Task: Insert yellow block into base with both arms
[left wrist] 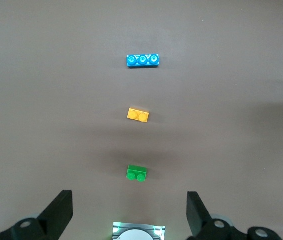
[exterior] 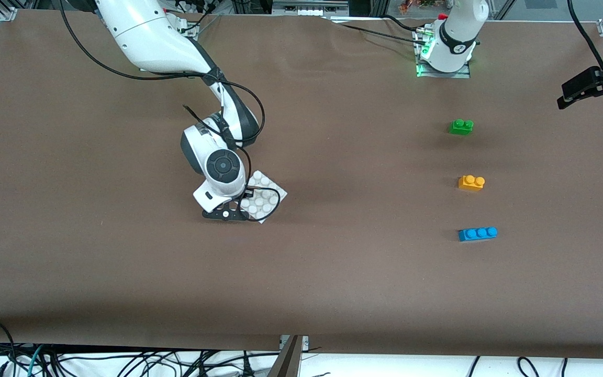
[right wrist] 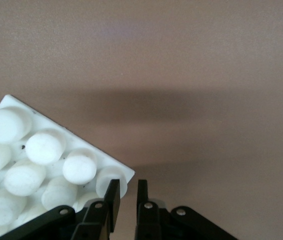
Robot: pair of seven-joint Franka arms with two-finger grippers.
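Right gripper [exterior: 228, 212] sits low at the base [exterior: 267, 195], left of centre in the front frame, jaws nearly together at the base's edge. In the right wrist view the right gripper [right wrist: 126, 192] has only a thin gap between its fingers, which sit right at the edge of the base [right wrist: 11, 107], beside a rim stud; cannot tell if anything is pinched. Base is a white studded plate on the brown desk [exterior: 333, 272], turned at an angle.

Yellow block [exterior: 471, 182] sits at right of centre in the front frame, on the desk, untouched, well apart from the base and toward the left arm's end. It is the middle 1 of 3 bricks in a column: green brick [exterior: 461, 126] above it in the frame, blue brick [exterior: 477, 233] below it, nearer the camera.

Left arm waits, raised. In the left wrist view the left gripper [left wrist: 129, 210] has jaws spread wide and empty over the desk, with the green brick [left wrist: 137, 173], yellow block [left wrist: 138, 115] and blue brick [left wrist: 143, 60] lined up mid-frame.
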